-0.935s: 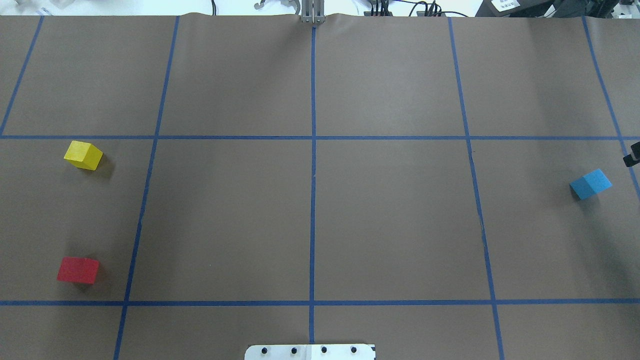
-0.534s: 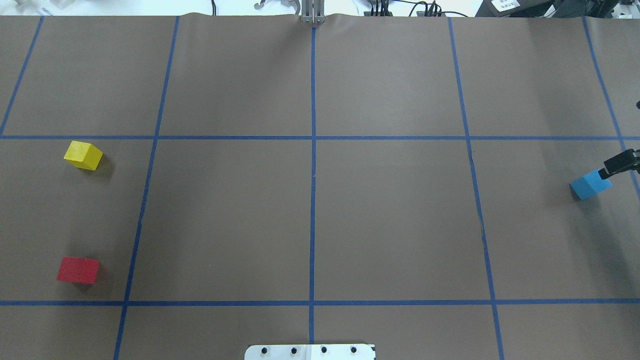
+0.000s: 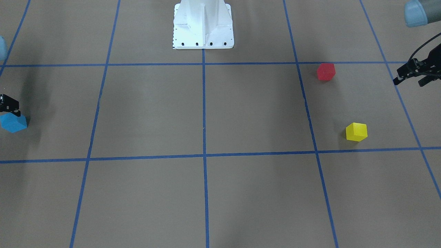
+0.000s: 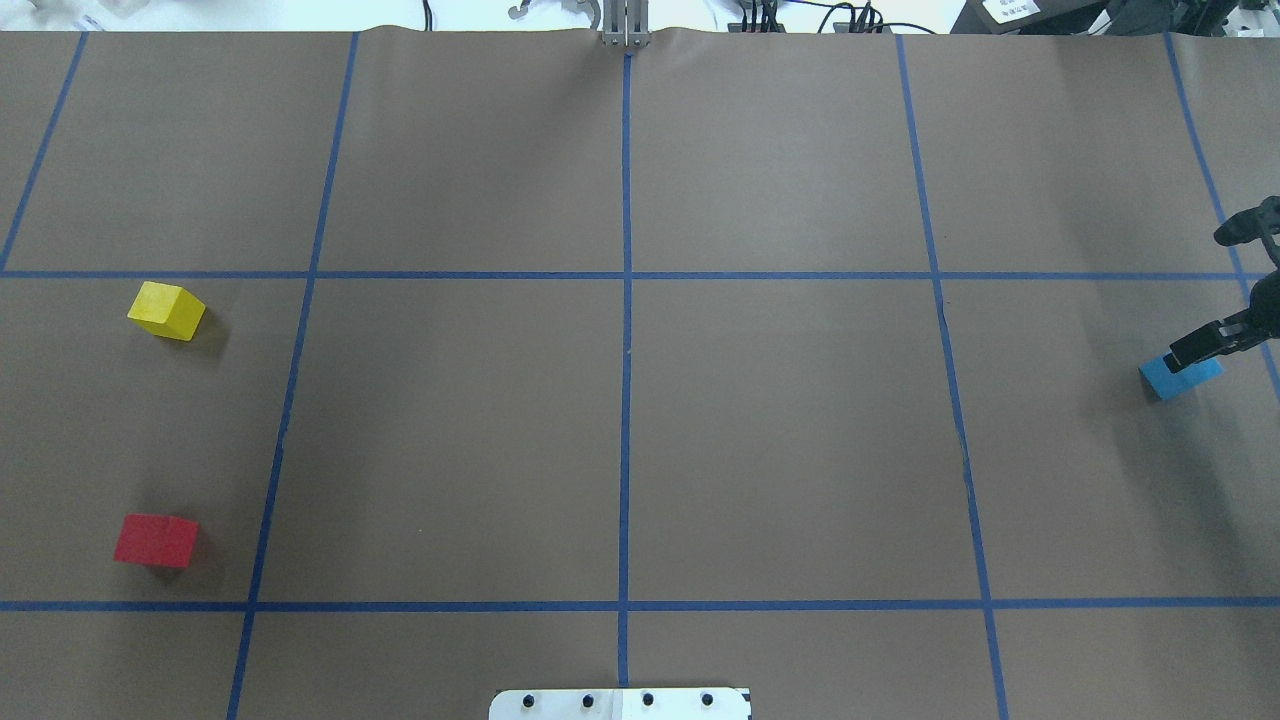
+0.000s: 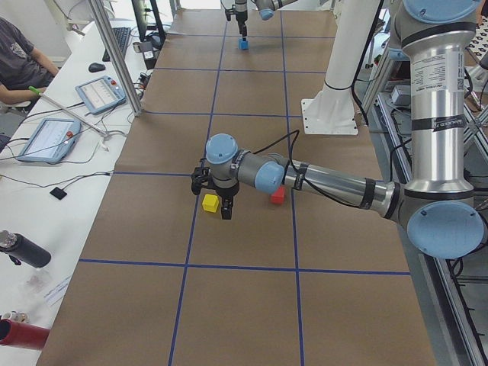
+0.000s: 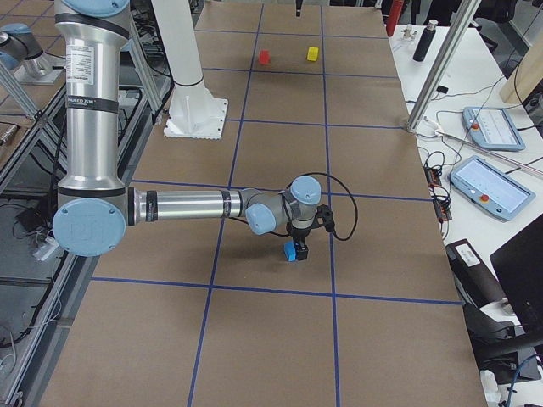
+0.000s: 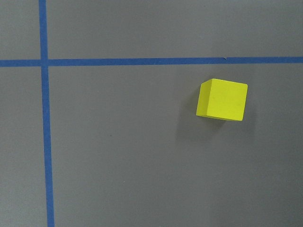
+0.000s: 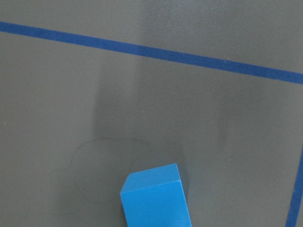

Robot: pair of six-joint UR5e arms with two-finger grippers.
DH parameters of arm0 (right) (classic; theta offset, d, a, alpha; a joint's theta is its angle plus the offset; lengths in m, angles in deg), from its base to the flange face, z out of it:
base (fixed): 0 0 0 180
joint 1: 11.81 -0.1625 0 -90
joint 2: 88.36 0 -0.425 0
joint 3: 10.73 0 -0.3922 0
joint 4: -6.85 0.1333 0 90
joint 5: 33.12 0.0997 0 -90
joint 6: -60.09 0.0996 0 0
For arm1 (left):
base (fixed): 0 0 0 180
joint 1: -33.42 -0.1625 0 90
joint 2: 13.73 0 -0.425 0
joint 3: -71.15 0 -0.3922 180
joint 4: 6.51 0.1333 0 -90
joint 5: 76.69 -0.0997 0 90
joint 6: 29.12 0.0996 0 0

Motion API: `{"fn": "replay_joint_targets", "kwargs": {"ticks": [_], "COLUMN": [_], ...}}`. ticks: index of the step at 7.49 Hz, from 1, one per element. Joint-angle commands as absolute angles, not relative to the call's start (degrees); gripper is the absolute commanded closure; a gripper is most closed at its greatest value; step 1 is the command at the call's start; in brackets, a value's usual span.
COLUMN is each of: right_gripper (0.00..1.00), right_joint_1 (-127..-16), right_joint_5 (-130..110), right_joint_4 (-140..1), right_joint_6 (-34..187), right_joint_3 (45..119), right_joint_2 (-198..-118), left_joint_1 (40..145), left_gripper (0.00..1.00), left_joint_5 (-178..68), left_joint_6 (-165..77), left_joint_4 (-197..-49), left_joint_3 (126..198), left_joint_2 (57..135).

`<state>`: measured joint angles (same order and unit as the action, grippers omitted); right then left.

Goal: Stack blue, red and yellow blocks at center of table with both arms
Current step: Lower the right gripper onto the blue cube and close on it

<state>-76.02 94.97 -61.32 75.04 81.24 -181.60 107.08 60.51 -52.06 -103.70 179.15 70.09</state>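
At the middle of the overhead frame, on the worktop (image 4: 780, 440), no stack is being built yet, and none of the stacking is judged done. All three blocks are lying singly on the brown surface, well away from the centre crossing of the tape lines (image 4: 625, 400). At the far right of that frame the blue block (image 4: 1165, 383) is being overhung by the right fingers (image 4: 1210, 343), poised just above it. These are being held apart, as far as the two black tips show, and nothing is being clamped, though whether one tip is touching the block's top cannot be told. At the far left of the frame the yellow block (image 4: 165, 310) is lying above the red block (image 4: 155, 540), well apart, both untouched. The left fingers (image 3: 401, 77), seen at the right edge of the front-facing frame, are being held open and empty above the worktop, touching neither block. Every pick, carry and placement at the centre is being left to do.
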Motion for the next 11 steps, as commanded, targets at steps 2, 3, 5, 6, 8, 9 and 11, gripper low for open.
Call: {"fn": "replay_joint_targets", "kwargs": {"ticks": [2, 3, 5, 6, 8, 9, 11], "right_gripper": [0.02, 0.02, 0.12, 0.63, 1.0, 1.0, 1.0], "right_joint_1": [-74.8, -74.3, -73.9, -73.9, -73.8, -73.9, -73.9], "right_joint_5": [94.0, 94.0, 94.1, 94.1, 94.3, 94.5, 98.6], "right_joint_4": [-61.2, -61.3, -61.3, -61.2, -61.2, -61.2, -65.7], "right_joint_6": [70.0, 70.0, 70.2, 70.1, 70.1, 70.6, 74.7], "right_joint_3": [79.8, 79.6, 78.8, 78.8, 78.8, 79.2, 82.9], "right_joint_2": [-181.5, -181.5, -181.4, -181.2, -180.8, -180.9, -178.3], "left_joint_1": [107.1, 107.1, 107.1, 107.1, 107.1, 107.1, 107.1], "left_gripper": [0.0, 0.0, 0.0, 0.0, 0.0, 0.0, 0.0], "left_joint_5": [60.5, 60.5, 60.4, 60.4, 60.4, 60.4, 60.6], "left_joint_6": [-52.2, -52.2, -52.1, -52.2, -52.1, -52.1, -52.2], "left_joint_4": [-103.7, -103.7, -103.6, -103.6, -103.7, -103.7, -103.5], "left_joint_3": [179.2, 179.2, 179.3, 179.4, 179.6, 179.6, 180.1], "left_joint_2": [70.0, 70.0, 70.0, 69.8, 69.8, 69.8, 69.8]}}
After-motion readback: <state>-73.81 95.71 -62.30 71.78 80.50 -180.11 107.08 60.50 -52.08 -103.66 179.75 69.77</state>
